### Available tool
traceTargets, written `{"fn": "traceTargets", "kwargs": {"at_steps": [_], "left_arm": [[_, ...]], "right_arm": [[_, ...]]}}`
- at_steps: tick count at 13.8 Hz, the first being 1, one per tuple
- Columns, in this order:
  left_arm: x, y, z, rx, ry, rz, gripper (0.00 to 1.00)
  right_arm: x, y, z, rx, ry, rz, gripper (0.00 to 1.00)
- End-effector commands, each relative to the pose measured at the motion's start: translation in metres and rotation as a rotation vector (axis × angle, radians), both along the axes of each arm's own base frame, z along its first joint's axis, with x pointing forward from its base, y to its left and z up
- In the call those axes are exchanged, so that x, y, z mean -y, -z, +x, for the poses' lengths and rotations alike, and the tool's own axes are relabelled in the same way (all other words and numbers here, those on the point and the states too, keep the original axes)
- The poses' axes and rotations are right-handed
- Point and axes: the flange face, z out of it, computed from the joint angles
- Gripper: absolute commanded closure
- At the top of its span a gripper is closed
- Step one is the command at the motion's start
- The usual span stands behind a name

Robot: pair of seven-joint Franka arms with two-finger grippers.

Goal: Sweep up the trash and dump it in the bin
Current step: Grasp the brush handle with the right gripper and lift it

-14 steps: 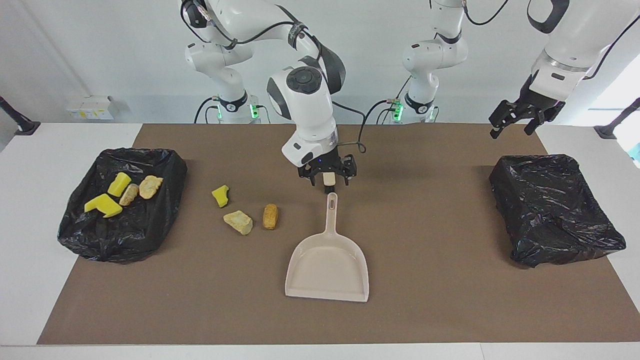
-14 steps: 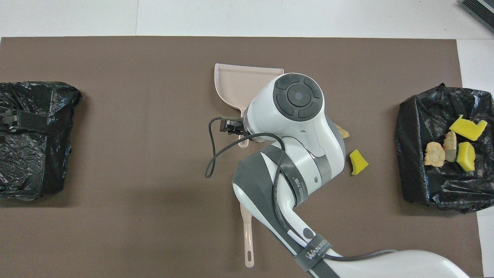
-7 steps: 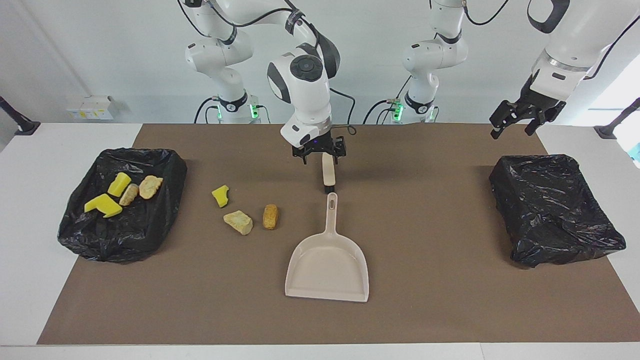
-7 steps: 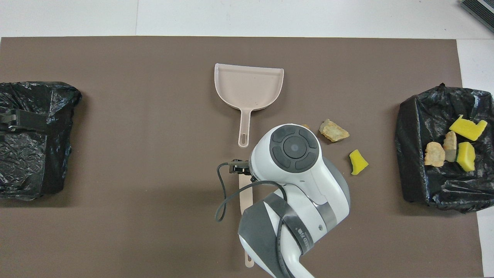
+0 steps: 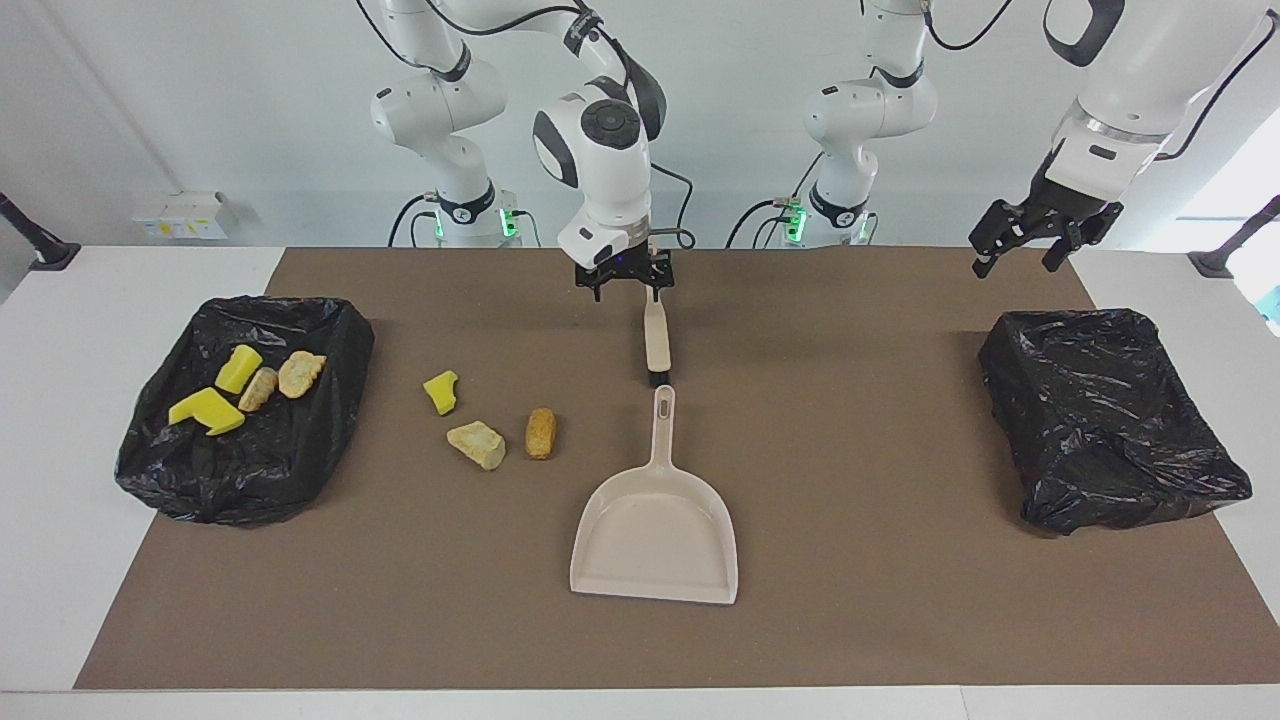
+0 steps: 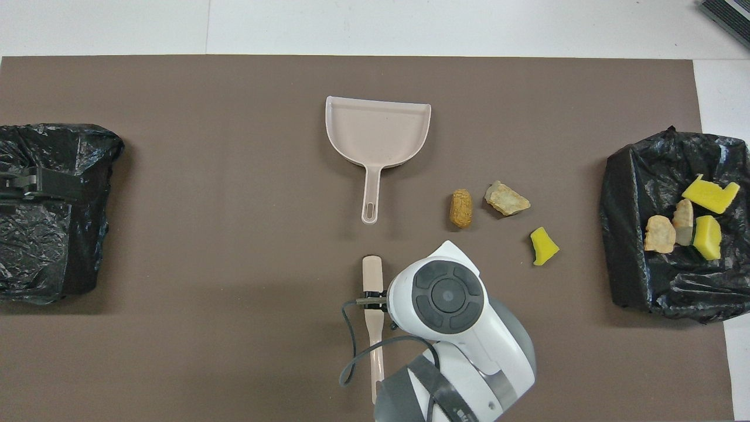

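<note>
Three bits of trash lie on the brown mat: a yellow sponge chunk, a tan lump and an orange-brown lump. Several more lie in the black-lined bin at the right arm's end. The beige dustpan lies flat, handle toward the robots. Nearer the robots lies the brush. My right gripper hangs open over the brush's head, not gripping it. My left gripper waits open, raised.
A second black-lined bin stands at the left arm's end of the table, below the left gripper. White table borders the mat at both ends.
My right gripper has drawn back toward the robots, from over the dustpan's handle to over the brush's head. The brush, dustpan and trash have not moved.
</note>
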Motion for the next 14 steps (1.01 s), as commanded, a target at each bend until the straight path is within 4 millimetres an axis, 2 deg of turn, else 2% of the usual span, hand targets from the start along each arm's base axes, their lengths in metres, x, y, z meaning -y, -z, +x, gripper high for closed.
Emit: {"fn": "traceTargets", "kwargs": {"at_steps": [1,3,6,8,13,14], "left_arm": [[-0.009,-0.003,-0.003,0.010,-0.010,0.017,0.00],[-0.008,-0.003,-0.003,0.010,-0.010,0.016,0.00],[-0.002,-0.005,-0.002,0.018,0.022,0.016,0.00],[-0.007,-0.004,-0.002,0.013,0.098,0.019,0.00],[-0.010,-0.003,-0.003,0.009,0.108,0.018,0.00],[-0.010,-0.003,-0.002,0.010,0.106,0.018,0.00]], "right_arm": [[-0.018,0.017,-0.035,0.022,0.056,0.021,0.00],[-0.025,0.029,-0.049,0.016,0.038,0.013,0.00],[-0.033,0.044,-0.068,0.012,0.021,0.006,0.13],[-0.039,0.056,-0.080,0.003,0.004,-0.004,0.18],[-0.038,0.063,-0.088,-0.013,0.011,-0.022,0.28],[-0.038,0.064,-0.088,-0.016,0.011,-0.025,0.33]]}}
